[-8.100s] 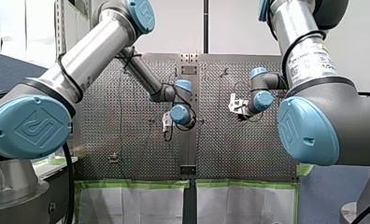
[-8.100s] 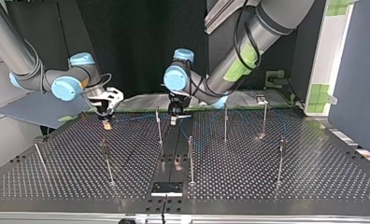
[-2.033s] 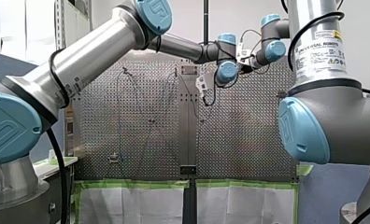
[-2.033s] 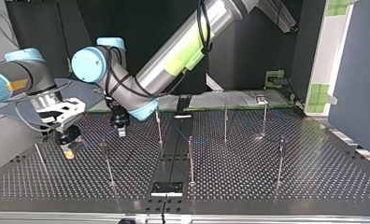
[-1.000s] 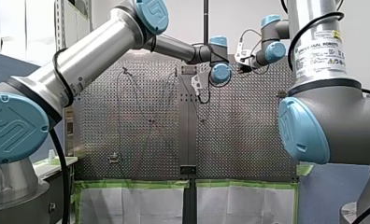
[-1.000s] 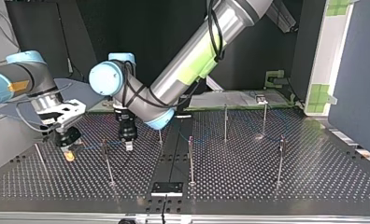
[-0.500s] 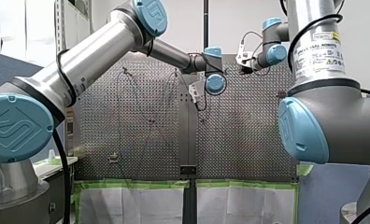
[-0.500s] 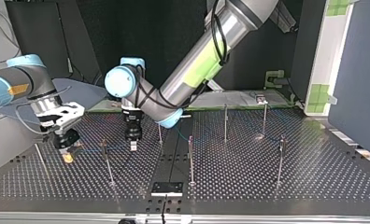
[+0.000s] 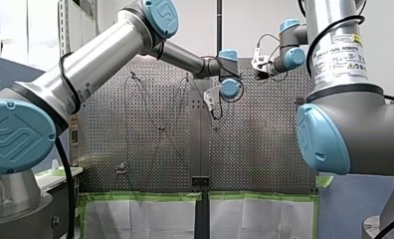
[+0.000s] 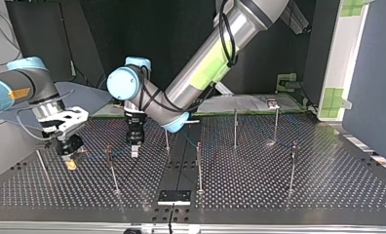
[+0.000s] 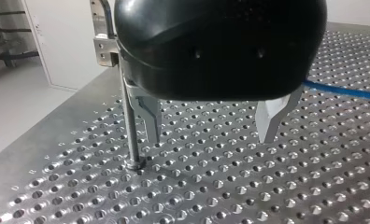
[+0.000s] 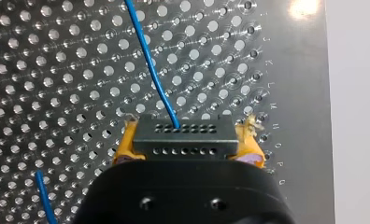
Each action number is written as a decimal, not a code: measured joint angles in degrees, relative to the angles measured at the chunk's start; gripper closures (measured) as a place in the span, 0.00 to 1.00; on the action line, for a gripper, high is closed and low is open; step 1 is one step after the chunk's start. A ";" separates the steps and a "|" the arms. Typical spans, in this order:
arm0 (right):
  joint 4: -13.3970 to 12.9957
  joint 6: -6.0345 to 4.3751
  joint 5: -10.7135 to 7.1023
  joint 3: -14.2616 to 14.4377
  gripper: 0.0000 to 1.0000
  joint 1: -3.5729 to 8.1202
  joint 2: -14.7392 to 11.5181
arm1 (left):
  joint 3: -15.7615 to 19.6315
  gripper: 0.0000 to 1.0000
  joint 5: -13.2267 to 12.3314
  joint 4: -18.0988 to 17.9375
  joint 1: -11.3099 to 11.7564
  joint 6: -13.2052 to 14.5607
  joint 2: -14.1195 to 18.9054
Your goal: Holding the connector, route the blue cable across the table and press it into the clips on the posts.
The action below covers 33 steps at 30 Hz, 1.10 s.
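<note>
My right gripper (image 12: pixel 185 142) is clenched on the connector (image 12: pixel 183 130), a grey block with two rows of small holes, with the yellow pads (image 12: pixel 127 144) pressed against the block's two ends. The blue cable (image 12: pixel 150 60) leaves the connector's far row of holes and runs away ahead of the gripper over the perforated table (image 12: pixel 57 70); a second short stretch of blue shows on the table beside the gripper. In the top view this gripper hangs low over the table near the view's left, and the cable shows as a faint blue line from it toward a post (image 10: pixel 111 170); whether it sits in a clip there I cannot tell. My left gripper (image 11: pixel 211 126) is released, its metal fingers (image 11: pixel 148 116) spread with nothing between them, pointing down at the table. A thin post (image 11: pixel 129 116) stands just beside one finger, and the blue cable hangs above the table beyond the other. In the top view the left gripper hangs between the first post and a second post (image 10: pixel 166 136).
</note>
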<state>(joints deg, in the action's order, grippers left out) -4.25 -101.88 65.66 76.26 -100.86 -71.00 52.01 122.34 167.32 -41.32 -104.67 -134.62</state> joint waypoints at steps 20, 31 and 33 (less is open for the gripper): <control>0.12 0.00 -0.02 0.03 1.00 0.00 0.05 | 5.75 0.00 -1.77 1.89 -1.77 -1.13 6.92; 0.27 0.00 -0.38 0.02 1.00 0.00 0.08 | 11.38 0.00 -6.72 2.24 -2.49 -0.16 12.54; 0.28 0.00 -0.38 0.02 1.00 0.00 0.09 | 12.59 0.00 -6.40 2.19 -2.32 -0.02 13.77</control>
<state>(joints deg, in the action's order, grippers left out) -3.97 -101.88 65.28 76.27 -100.86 -70.91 64.61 115.94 169.51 -43.64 -104.69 -120.84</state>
